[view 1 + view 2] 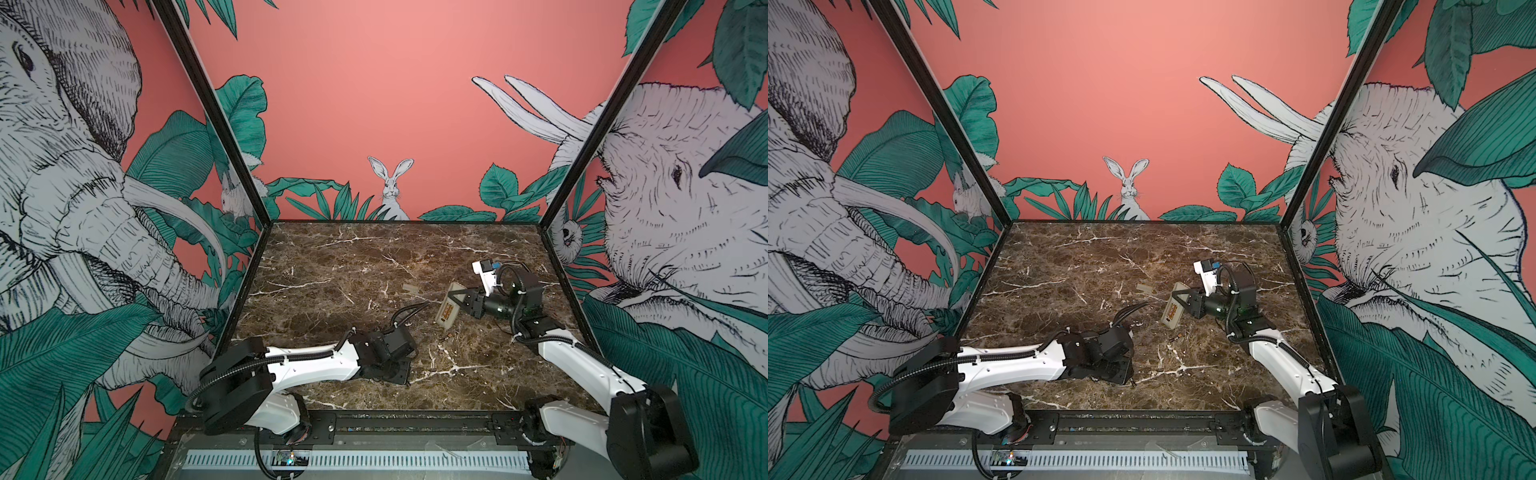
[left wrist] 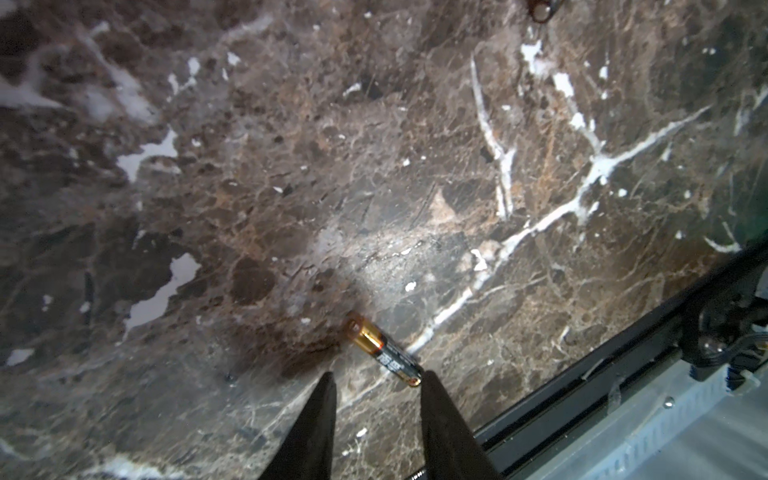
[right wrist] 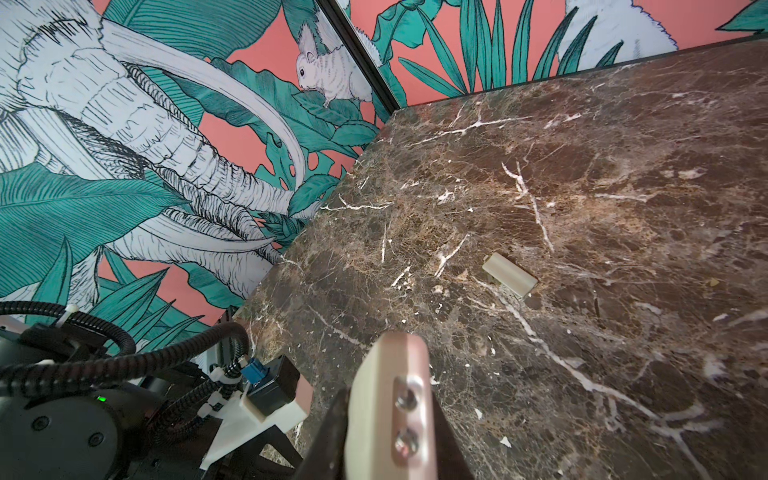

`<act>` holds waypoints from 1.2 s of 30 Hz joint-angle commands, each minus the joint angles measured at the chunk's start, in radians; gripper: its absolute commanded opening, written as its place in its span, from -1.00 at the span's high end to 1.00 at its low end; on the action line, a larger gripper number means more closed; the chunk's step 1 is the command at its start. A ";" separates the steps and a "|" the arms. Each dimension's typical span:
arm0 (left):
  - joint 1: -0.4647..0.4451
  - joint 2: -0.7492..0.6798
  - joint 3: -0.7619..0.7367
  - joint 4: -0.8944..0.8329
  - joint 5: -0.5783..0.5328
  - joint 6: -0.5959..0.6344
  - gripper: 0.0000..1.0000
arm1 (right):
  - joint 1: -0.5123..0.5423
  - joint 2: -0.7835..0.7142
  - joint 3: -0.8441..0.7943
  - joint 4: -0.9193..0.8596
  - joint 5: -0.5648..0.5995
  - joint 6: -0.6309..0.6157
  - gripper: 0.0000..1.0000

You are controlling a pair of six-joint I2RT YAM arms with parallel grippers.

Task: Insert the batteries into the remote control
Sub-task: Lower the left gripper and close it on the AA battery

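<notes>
1. progress, as i judge it: partway. the remote (image 1: 449, 306) has its back showing, and its cover (image 3: 509, 276) is off, lying on the table (image 2: 249, 166) well apart from it.
2. in both top views a dark and copper patch sits in the remote's recess. it may be a battery already in, but it is too small to tell.
3. the right gripper (image 3: 386, 415) is clamped on the remote's end and holds it tilted, right of the table's middle.
4. the left gripper (image 2: 379, 376) is low near the table's front edge. its jaws stand apart on either side of a battery (image 2: 382, 351) and are not clamped on it yet.
5. left to do: grip this battery, carry it to the remote and seat it in the recess.
6. the battery looks slim, with a black printed body and a copper band at its far end. it lies flat on the marble, slanted across the gap, with its near end just beside one finger (image 2: 440, 415).
</notes>
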 commanded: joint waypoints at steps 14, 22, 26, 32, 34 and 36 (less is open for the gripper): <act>-0.017 0.112 0.072 -0.024 -0.019 -0.064 0.30 | 0.011 -0.041 -0.020 0.024 0.015 -0.025 1.00; -0.027 0.137 0.089 -0.047 -0.028 -0.063 0.34 | 0.011 -0.040 -0.016 0.021 0.021 -0.026 1.00; -0.036 0.175 0.117 -0.065 -0.029 -0.047 0.37 | 0.011 -0.040 -0.016 0.016 0.024 -0.027 1.00; -0.048 0.206 0.133 -0.087 -0.032 -0.041 0.50 | 0.011 -0.041 -0.016 0.009 0.027 -0.033 1.00; -0.050 0.215 0.146 -0.111 -0.040 -0.027 0.57 | 0.011 -0.040 -0.015 0.011 0.028 -0.031 1.00; -0.049 0.224 0.166 -0.146 -0.054 -0.006 0.63 | 0.011 -0.041 -0.015 0.009 0.028 -0.033 1.00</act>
